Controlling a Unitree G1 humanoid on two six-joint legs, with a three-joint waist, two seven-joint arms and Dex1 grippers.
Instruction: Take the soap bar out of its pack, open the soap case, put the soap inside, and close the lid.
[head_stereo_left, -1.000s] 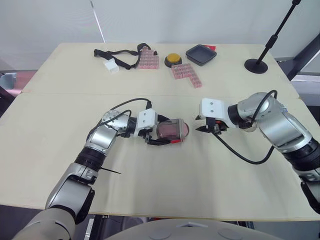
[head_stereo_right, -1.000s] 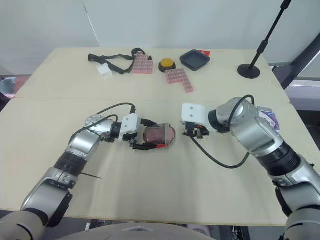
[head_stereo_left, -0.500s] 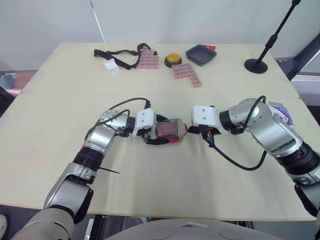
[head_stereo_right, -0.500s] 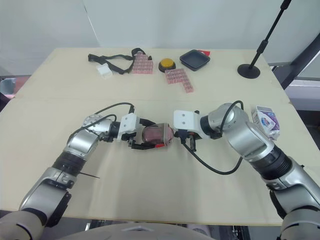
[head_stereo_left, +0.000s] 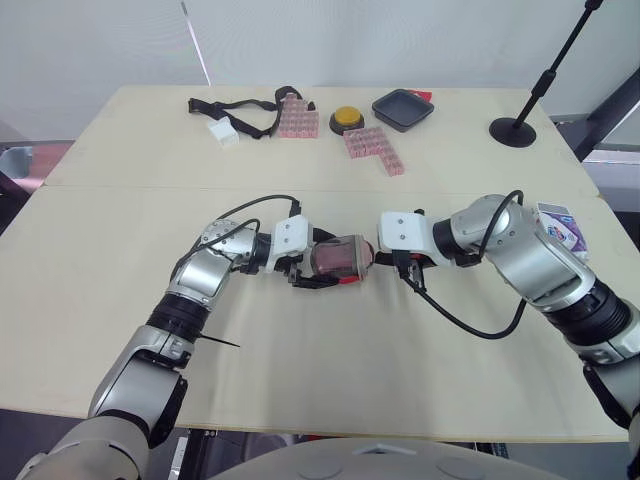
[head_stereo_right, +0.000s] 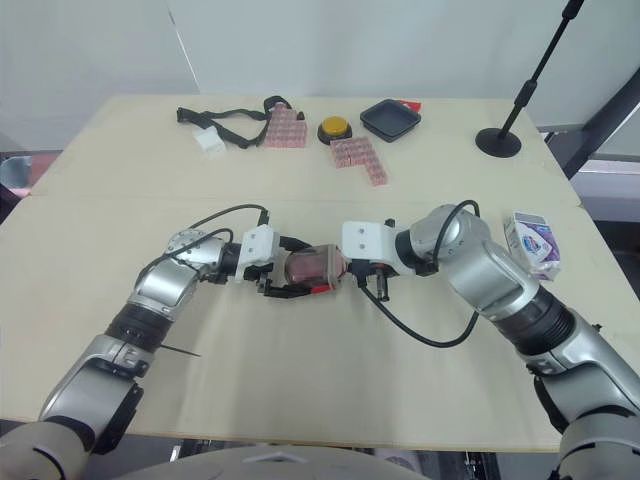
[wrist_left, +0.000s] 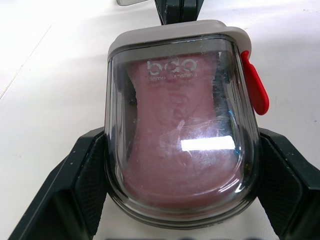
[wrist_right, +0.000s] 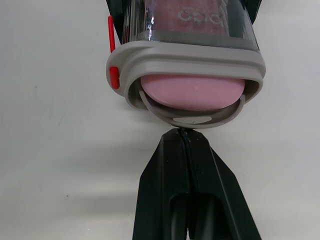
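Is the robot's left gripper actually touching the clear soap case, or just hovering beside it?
Touching. The left wrist view shows the left gripper with its black fingers pressed against both sides of the soap case, with no gap.

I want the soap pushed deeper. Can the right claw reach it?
Probably yes: the shut right claw points straight at the soap in the open end of the case, only the case's grey rim between; the left claw grips only its sides.
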